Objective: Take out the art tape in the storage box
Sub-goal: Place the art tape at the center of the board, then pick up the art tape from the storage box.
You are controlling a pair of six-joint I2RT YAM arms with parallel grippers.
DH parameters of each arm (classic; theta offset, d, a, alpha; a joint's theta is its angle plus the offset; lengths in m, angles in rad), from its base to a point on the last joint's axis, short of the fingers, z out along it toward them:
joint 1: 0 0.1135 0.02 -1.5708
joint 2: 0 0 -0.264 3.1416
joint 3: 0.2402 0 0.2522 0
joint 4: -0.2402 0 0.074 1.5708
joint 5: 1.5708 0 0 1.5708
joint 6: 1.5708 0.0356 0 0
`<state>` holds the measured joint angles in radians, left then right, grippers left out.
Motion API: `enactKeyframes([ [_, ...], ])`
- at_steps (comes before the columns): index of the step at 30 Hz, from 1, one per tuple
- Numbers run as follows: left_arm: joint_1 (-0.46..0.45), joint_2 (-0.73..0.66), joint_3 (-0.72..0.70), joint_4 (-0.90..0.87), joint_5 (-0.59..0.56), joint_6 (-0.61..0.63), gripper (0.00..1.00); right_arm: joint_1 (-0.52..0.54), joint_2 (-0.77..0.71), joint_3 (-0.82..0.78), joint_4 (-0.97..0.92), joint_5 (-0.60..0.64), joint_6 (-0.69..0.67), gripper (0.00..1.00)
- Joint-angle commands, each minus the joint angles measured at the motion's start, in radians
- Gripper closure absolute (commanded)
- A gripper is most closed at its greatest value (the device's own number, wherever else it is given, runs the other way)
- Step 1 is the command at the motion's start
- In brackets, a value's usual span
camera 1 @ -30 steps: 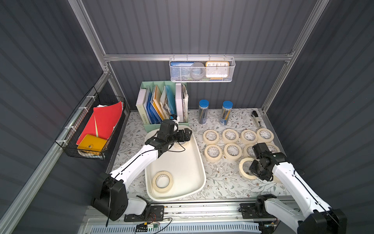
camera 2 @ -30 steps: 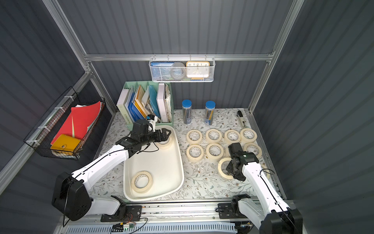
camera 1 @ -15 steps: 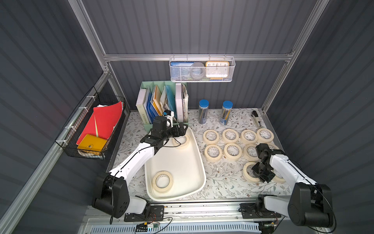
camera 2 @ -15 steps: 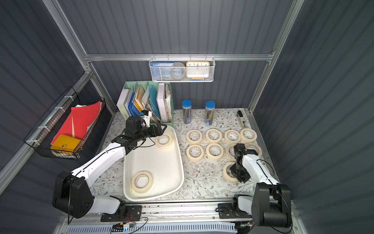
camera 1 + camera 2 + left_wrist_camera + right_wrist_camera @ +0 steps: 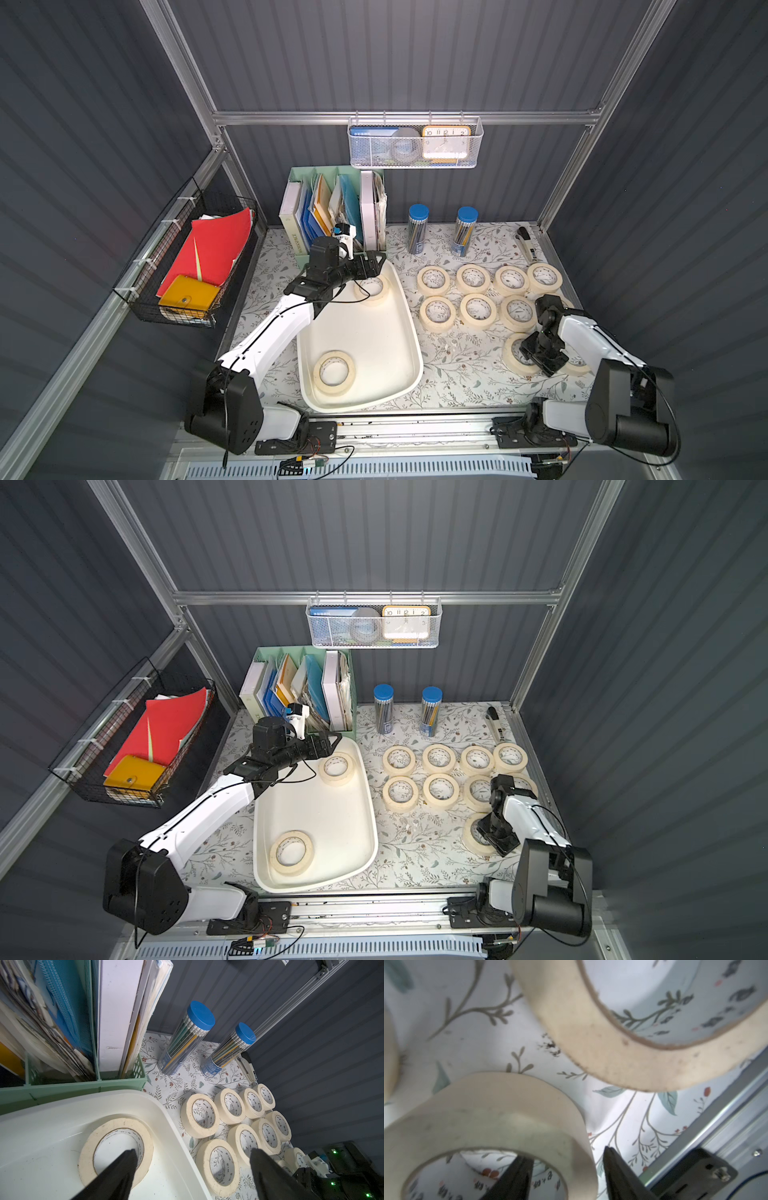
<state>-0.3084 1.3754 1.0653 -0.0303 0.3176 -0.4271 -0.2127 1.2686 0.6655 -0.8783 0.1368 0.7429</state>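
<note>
Obscuring an art tape roll (image 5: 511, 353), right gripper (image 5: 565, 1153) straddles its wall, fingers (image 5: 512, 1178) apart; left gripper (image 5: 192, 1150) gapes over storage box (image 5: 365, 332) beside file organiser (image 5: 68, 1086).

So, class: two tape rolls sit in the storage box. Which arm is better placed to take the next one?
Left. The left tool is open high above the far roll in the storage box. The right tool straddles another roll out on the table, away from the box.

The right arm (image 5: 582, 332) hides part of one art tape roll (image 5: 511, 353) in both top views. The core print's (image 5: 433, 272) too tiny there.
</note>
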Motion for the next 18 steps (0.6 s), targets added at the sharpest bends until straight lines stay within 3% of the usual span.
enactKeyframes([
  [1,0.006,-0.012,0.001,-0.009,-0.005,0.009,0.09,0.003,-0.11,0.012,-0.048,0.015,-0.011,0.37],
  [6,0.038,0.013,-0.029,-0.003,0.039,-0.024,0.09,0.051,-0.237,0.073,-0.073,-0.048,0.006,0.34],
  [9,0.051,0.04,-0.031,-0.062,-0.028,-0.007,0.09,0.158,-0.242,0.117,-0.076,-0.055,0.028,0.34],
  [13,0.069,0.111,-0.028,-0.121,-0.128,0.006,0.09,0.347,-0.164,0.203,-0.061,-0.06,-0.001,0.3],
  [18,0.072,0.193,-0.028,-0.112,-0.167,-0.03,0.08,0.587,0.0,0.379,-0.134,0.046,-0.094,0.18],
])
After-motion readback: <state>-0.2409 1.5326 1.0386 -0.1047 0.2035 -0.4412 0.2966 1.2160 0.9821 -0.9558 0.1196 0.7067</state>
